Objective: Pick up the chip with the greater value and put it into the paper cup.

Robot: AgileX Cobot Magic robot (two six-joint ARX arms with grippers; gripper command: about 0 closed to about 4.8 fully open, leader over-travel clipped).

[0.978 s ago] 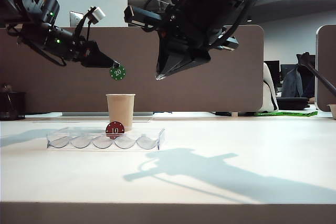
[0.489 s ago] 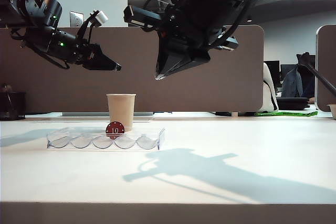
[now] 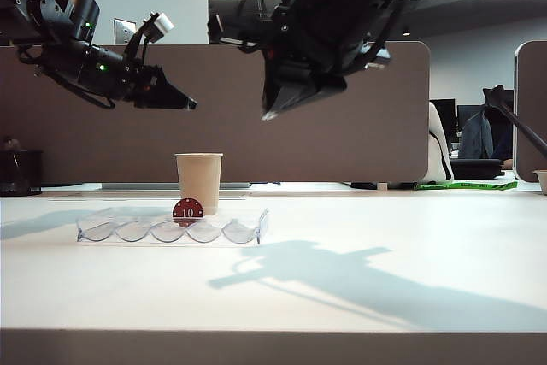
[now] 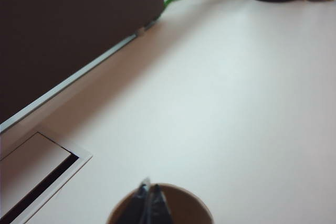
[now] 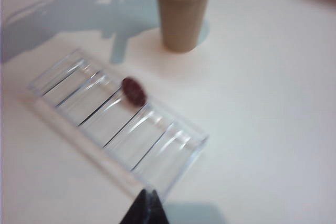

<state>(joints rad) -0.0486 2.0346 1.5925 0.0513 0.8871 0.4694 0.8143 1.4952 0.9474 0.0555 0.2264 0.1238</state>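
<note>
Two grippers hang above the table (image 3: 359, 297), and neither one holds anything. The left gripper (image 3: 190, 105) sits high over the paper cup (image 3: 198, 182), its jaws pressed together into a dark point with nothing between them; in the left wrist view that same closed tip (image 4: 150, 203) lies straight over the cup's open mouth (image 4: 181, 208), well above the rim. The green chip marked 20 shows in none of the views; the inside of the cup, seen from the left wrist camera, is mostly hidden behind the fingertips and too dim to read. The right gripper (image 3: 272, 112) hangs lower down and to the side of the cup, its jaws also shut to a point; in the right wrist view its tip (image 5: 147, 203) hovers over the near end of the clear chip tray (image 5: 173, 153), well apart from it. A red chip marked 10 (image 3: 187, 210) stands on edge in the middle slot of that tray, below and between the two gripper tips and just in front of the cup. The tray (image 3: 248, 226) lies on the table touching or just in front of the cup's base; which, I cannot tell.
</note>
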